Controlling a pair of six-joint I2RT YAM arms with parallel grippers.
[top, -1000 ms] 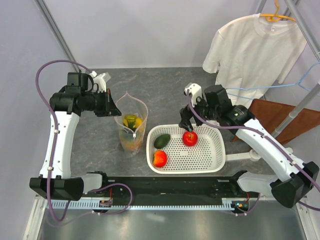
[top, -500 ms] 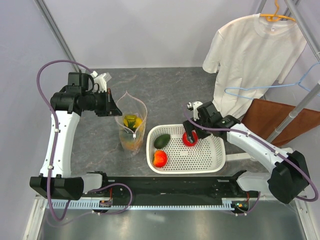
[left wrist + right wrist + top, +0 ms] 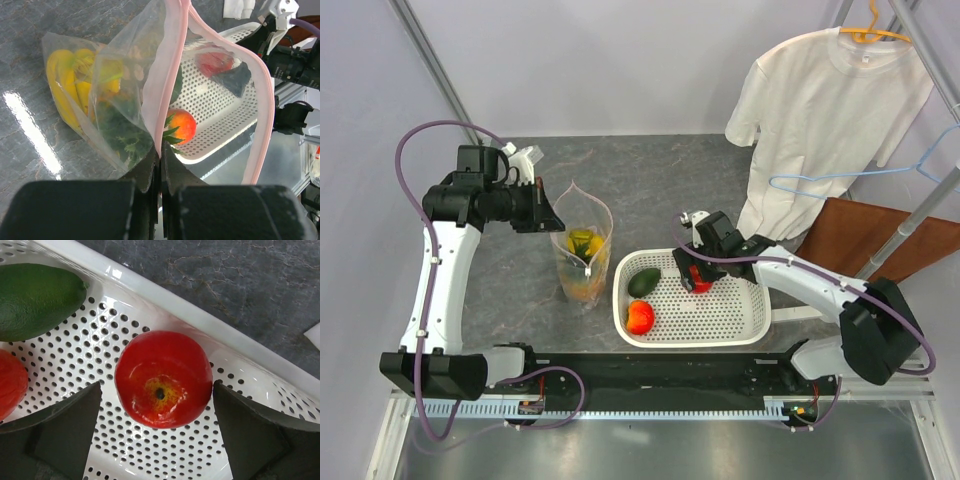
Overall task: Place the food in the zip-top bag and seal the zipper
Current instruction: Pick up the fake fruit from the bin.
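**Left jaws pinched on the bag rim, right jaws spread over the apple**

My left gripper (image 3: pixel 160 161) sits at the bottom centre of the left wrist view, its jaws pressed together on the rim of the zip-top bag (image 3: pixel 585 250). The pink zipper (image 3: pixel 170 75) runs up from the pinch and loops round to the right, so the mouth gapes open. Through the clear plastic in the left half of that view I see the yellow banana bunch (image 3: pixel 65 85), with the pineapple (image 3: pixel 125 142) just right of it, green leaves toward me. In the top view the bag stands on the grey table (image 3: pixel 650 180), left of centre and just beside the white basket (image 3: pixel 740 320).

My right gripper (image 3: pixel 156 386) is down inside the basket with its jaws spread wide, one finger on each side of the red apple (image 3: pixel 162 377). A gap shows at the left finger; at the right one I cannot tell whether it touches. The apple lies close to the basket's wall, in the middle of the right wrist view. The avocado (image 3: pixel 35 300) lies in the upper left and the red-orange fruit (image 3: pixel 7 385) at the left edge, both on the perforated floor.
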